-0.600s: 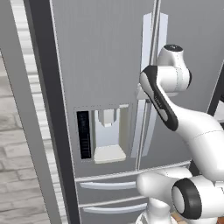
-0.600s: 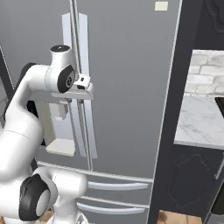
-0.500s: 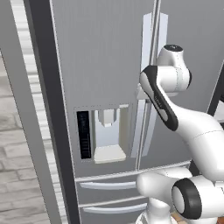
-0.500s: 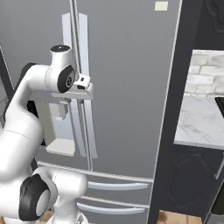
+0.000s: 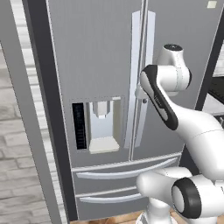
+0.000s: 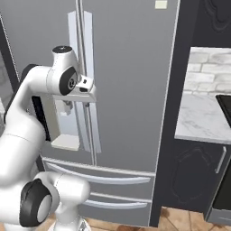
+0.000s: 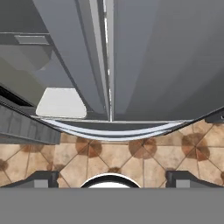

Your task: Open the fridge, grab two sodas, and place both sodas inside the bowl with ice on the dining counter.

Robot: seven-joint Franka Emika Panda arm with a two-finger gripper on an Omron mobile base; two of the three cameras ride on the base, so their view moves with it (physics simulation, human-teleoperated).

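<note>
Fridge (image 5: 105, 52) doors shut, heavy, stiff; take long handle (image 6: 86, 67) mid-height. Fingers (image 7: 109, 177) wide open, empty, just beside handles.

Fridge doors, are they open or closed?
Closed. Both fridge doors sit flush, meeting at a thin seam between the handles; no white inside shows.

Fridge (image 5: 100, 65) dead ahead, both doors shut, the two long handles (image 6: 83, 81) side by side at the middle seam. Dispenser panel (image 5: 98, 124) set into the left door, just left of the handles. Two drawers (image 5: 127, 173) stacked below the doors, one over the other. Tool (image 6: 88, 90) up right in front of the handles, at about dispenser height, fingers (image 7: 43, 178) spread wide either side of the seam. Countertop (image 6: 203, 117) off to the right of the fridge, over a cabinet. Tiled floor (image 7: 131, 162) underneath.
</note>
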